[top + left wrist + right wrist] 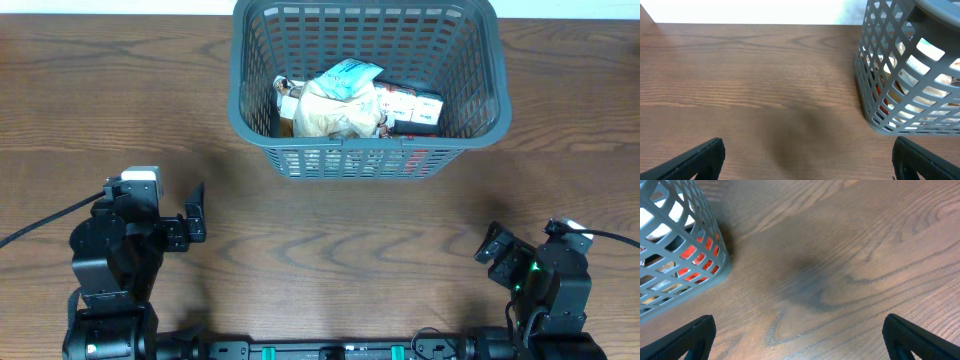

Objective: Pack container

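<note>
The dark grey lattice container (262, 128) stands at the back middle of the table. Inside it lie several snack packets, among them a cream crumpled bag (330, 112), a light blue packet (350, 76) and a dark boxed packet (413, 107). Its corner also shows in the left wrist view (875, 117) and in the right wrist view (715, 265). My left gripper (195, 215) is open and empty at the front left, well short of the container. My right gripper (495, 248) is open and empty at the front right.
The wooden table (330, 240) runs between the arms and the container. Its far edge (740, 23) shows in the left wrist view. A black cable (30, 232) trails off to the left of the left arm.
</note>
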Available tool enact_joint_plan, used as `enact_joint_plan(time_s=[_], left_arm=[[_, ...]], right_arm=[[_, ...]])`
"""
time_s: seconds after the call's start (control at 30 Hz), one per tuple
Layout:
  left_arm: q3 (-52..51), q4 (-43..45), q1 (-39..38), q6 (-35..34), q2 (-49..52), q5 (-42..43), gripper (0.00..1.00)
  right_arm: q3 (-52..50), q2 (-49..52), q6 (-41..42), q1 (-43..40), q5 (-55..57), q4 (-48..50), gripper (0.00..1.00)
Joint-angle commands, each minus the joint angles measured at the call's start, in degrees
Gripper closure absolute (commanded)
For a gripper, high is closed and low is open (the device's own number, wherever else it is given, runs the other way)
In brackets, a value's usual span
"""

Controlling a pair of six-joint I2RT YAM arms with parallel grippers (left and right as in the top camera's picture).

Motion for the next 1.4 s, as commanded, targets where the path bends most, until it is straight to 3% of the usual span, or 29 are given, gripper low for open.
enact_joint_plan(time_s=[0.0, 0.3, 0.5, 0.63, 0.97, 1.37], left_arm=[[-0.2, 0.0, 0.2, -0.1, 0.0, -0.5, 0.01], [-0.2, 0.0, 0.2, -0.1, 0.0, -0.5, 0.01], [-0.2, 0.0, 0.2, -0.1, 0.0, -0.5, 0.01], [-0.2, 0.0, 0.2, -0.1, 0.0, -0.5, 0.01], [-0.2, 0.0, 0.2, -0.1, 0.0, -0.5, 0.01], [-0.2, 0.0, 0.2, -0.1, 0.0, -0.5, 0.01]], right_arm=[[-0.6, -0.3, 0.8, 0.5, 1.0, -0.2, 0.01], [-0.7, -4.4, -3.1, 3.0, 2.4, -0.3, 0.01], [-3.6, -14.3, -22.3, 6.6, -1.6, 9.0, 0.01], [-7.9, -18.4, -28.5, 6.6, -7.4, 16.1, 0.01], [-20.0, -22.9, -33.3, 8.1, -14.4, 32.1, 0.01], [-29.8, -22.9, -32.2, 8.3, -14.5, 43.5, 0.01]])
